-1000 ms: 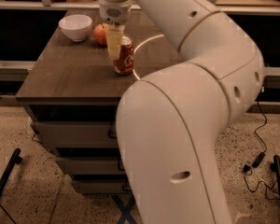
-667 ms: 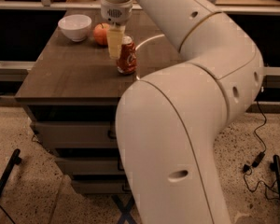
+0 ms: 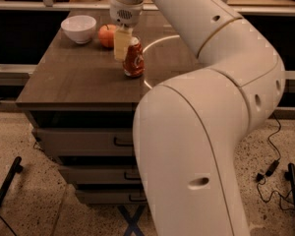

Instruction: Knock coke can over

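Observation:
The coke can, red with white script, stands on the dark wooden table near its middle and leans a little to the right. My gripper comes down from the big white arm and presses against the can's left side, just behind it. A red-orange apple sits right behind the gripper, on its left.
A white bowl stands at the table's back left. The table has drawers below its front edge. My white arm fills the right of the view. Cables lie on the speckled floor at the right.
My gripper has shifted slightly right against the can. The can has slid a little right and now leans that way.

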### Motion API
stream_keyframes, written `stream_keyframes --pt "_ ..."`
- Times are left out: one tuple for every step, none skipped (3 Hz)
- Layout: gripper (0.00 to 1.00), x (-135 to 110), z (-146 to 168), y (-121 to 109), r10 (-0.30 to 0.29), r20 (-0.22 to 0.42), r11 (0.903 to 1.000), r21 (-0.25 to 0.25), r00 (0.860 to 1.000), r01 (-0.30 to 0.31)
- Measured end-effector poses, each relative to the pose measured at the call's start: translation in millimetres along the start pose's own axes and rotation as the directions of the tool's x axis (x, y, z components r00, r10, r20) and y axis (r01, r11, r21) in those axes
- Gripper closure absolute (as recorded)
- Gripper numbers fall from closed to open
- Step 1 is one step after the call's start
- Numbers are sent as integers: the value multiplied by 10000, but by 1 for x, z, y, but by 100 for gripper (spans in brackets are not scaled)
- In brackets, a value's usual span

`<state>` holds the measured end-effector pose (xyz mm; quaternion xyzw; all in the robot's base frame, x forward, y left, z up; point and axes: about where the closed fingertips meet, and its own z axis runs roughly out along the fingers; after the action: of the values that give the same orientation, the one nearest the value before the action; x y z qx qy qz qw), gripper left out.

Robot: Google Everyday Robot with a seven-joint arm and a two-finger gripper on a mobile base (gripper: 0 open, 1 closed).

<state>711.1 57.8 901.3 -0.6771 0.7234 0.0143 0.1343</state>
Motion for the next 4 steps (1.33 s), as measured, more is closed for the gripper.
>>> stream_keyframes --pt "100 12 -8 1 263 844 9996 -138 9961 -252" --pt "100 53 -50 6 1059 3547 9940 -638 9290 -890" --pt "100 69 -72 9 1376 4630 9900 -925 8756 -1067" --pt "100 73 -80 7 1712 5424 9850 -1116 8225 -1315"
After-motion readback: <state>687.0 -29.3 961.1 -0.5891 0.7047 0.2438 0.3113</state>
